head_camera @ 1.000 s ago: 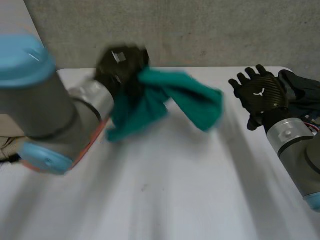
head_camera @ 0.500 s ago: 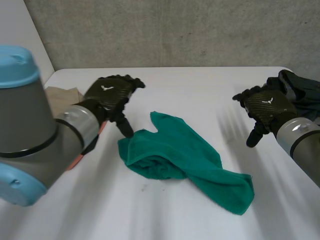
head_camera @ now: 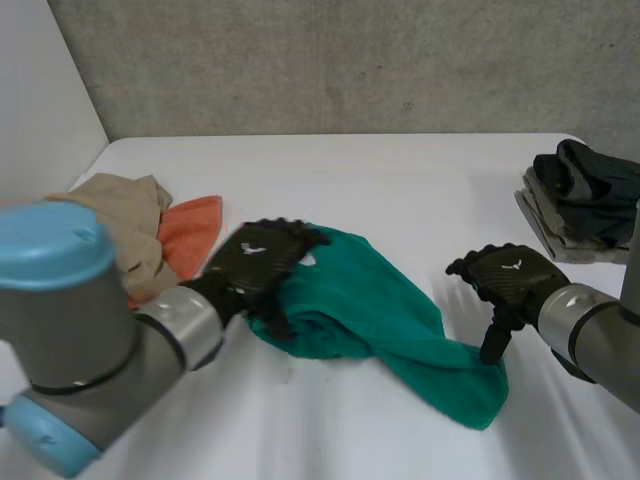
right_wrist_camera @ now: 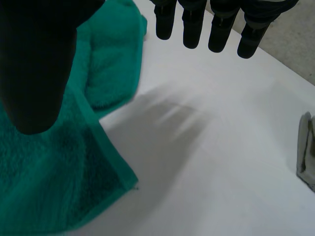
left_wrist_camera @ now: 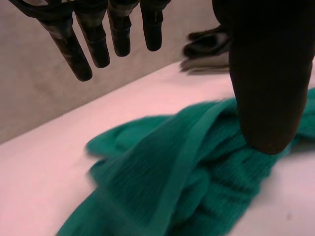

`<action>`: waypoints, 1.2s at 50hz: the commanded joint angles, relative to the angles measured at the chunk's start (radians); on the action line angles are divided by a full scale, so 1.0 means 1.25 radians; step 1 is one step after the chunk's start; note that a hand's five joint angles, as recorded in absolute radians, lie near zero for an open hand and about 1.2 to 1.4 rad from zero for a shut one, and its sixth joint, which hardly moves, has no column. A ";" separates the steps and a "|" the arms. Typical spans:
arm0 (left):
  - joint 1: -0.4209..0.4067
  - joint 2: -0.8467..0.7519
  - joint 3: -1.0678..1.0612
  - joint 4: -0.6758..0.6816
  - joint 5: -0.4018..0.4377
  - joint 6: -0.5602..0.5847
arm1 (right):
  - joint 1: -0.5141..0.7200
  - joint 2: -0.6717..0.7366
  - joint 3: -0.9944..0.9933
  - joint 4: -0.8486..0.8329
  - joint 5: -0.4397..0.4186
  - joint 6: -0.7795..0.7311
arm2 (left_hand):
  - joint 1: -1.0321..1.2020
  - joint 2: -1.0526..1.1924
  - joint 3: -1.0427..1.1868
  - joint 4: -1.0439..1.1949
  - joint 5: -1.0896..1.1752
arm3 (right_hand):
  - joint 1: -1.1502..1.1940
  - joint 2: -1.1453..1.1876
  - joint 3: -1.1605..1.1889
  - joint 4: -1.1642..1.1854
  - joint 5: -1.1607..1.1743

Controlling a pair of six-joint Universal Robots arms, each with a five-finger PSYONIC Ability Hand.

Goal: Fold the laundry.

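Note:
A green towel [head_camera: 375, 318] lies crumpled in the middle of the white table [head_camera: 400, 190], with one corner trailing toward the front right. My left hand [head_camera: 255, 265] hovers over the towel's left end, fingers straight and apart from the thumb. In the left wrist view the towel [left_wrist_camera: 187, 182] lies below that hand [left_wrist_camera: 266, 73], which holds nothing. My right hand [head_camera: 510, 278] is just above the towel's right corner, thumb pointing down. In the right wrist view the right hand [right_wrist_camera: 34, 59] is open, with the towel's corner [right_wrist_camera: 49, 167] under its thumb.
A beige cloth [head_camera: 125, 230] and an orange cloth [head_camera: 192, 228] lie heaped at the left of the table. A stack of folded dark clothes [head_camera: 580, 195] sits at the far right edge, and the left wrist view shows this stack [left_wrist_camera: 206, 49] beyond the towel.
My left hand let go of the towel, which dropped from the air onto the table. Both hands have since come down toward it, left to its left end, right to its right corner.

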 commanded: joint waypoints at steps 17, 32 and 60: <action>-0.294 -0.475 0.513 -0.104 -0.177 0.119 | -0.101 -0.076 0.115 -0.078 0.001 -0.045 | 0.425 0.422 0.418 0.427 0.431 | -0.039 -0.031 -0.029 -0.032 -0.037; -0.261 -0.332 0.542 -0.108 -0.297 0.185 | -0.207 -0.103 0.100 -0.096 -0.005 -0.087 | 0.919 0.917 0.913 0.921 0.926 | -0.039 -0.031 -0.029 -0.032 -0.037; -0.185 0.013 0.472 -0.114 -0.299 0.099 | 0.153 0.372 -0.414 -0.168 -0.114 0.545 | 0.919 0.917 0.913 0.921 0.926 | -0.039 -0.031 -0.029 -0.032 -0.037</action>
